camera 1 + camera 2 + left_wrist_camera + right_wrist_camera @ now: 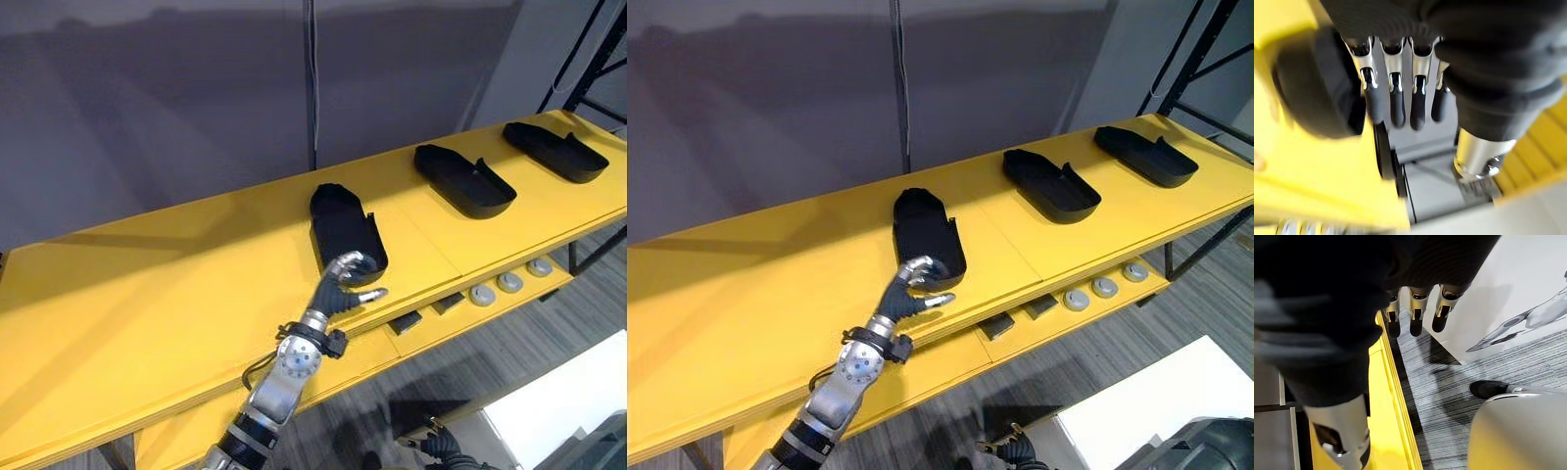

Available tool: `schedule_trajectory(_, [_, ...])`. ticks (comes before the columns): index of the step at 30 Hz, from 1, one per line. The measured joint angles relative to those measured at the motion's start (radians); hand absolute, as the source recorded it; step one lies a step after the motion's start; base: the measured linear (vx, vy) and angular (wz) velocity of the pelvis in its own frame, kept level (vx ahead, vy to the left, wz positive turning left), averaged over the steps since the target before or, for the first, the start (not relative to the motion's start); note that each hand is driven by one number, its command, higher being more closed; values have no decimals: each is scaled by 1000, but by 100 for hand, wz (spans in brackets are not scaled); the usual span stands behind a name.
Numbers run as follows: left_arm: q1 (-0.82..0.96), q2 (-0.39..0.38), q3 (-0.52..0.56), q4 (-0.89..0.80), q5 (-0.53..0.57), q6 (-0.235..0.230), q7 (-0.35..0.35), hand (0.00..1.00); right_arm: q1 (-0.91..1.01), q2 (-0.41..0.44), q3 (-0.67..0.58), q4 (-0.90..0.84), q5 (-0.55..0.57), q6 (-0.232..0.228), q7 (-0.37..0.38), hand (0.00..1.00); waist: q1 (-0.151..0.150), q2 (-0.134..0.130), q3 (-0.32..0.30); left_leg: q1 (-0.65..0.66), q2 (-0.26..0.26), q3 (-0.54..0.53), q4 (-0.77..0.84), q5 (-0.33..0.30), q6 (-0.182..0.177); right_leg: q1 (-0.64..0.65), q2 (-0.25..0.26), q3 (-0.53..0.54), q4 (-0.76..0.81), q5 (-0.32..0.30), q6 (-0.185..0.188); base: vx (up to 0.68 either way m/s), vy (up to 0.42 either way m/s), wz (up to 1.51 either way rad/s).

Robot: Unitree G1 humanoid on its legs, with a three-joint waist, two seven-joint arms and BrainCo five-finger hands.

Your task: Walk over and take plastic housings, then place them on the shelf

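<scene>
- The nearest plastic housing [343, 230], black and open-topped, lies on the top board of the yellow shelf [147, 294], close to its front edge, with its long side running from front to back.
- The left hand [345, 279] reaches up from below the front edge and meets the near end of this housing. Its fingers [1397, 100] lie in a loose, nearly straight row against the rim. The thumb [372, 294] sticks out to the side over the yellow board, so nothing is pinched.
- A middle housing [462, 179] lies further right on the same board, well apart from the first.
- A far housing [554, 150] lies beyond that, near the shelf's right end.
- On the lower tier below the front edge, three grey round discs [509, 282] sit in a row, with two small dark blocks [405, 321] to their left.
- A black upright frame [598, 59] stands at the shelf's right end, and a grey wall [196, 98] rises behind it.
- The right hand [1415, 308] hangs over the grey striped floor [1449, 382], its fingers straight, apart and empty, beside a white panel [1508, 284].
</scene>
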Motion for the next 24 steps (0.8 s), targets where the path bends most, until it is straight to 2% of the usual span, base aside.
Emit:
schedule_trajectory(4, [-1, 3, -42, 10, 27, -16, -26, 100, 1, -4, 6, 5, 0, 0, 0, 0, -6, 1, -4, 2, 4, 6, 0, -2, -4, -1, 3, 3, -2, 0, 0, -1, -1, -4])
schedule_trajectory(13, [-66, 2, -74, 194, 116, -13, -3, 100, 0, -4, 7, 7, -1, 0, -4, 0, -14, 0, -5, 0, 7, 18, 3, -5, -8, -5, 8, 16, -9, 1, -1, -9, -14, -4])
schedule_trajectory(16, [-117, 2, -72, 254, 126, -3, 25, 100, -1, -4, 7, 7, -1, 0, -5, 0, -21, 0, -4, -4, 7, 25, 3, -6, -8, -13, 8, 22, -9, 3, -1, -23, -7, -7])
schedule_trajectory(18, [-147, 0, -56, 300, 138, 6, 30, 100, -8, -4, 15, 7, -1, 0, -6, 0, -38, -2, -2, -8, 7, 29, 3, -6, -8, -19, 8, 24, -9, 5, -1, -28, -8, -5])
schedule_trajectory(24, [-206, -16, -32, 365, 156, 28, 56, 100, -10, -4, 14, 7, -1, 0, -12, 0, -43, -3, 11, -13, 8, 36, 3, -6, -8, -29, 9, 30, -9, 8, -2, -32, -11, -4])
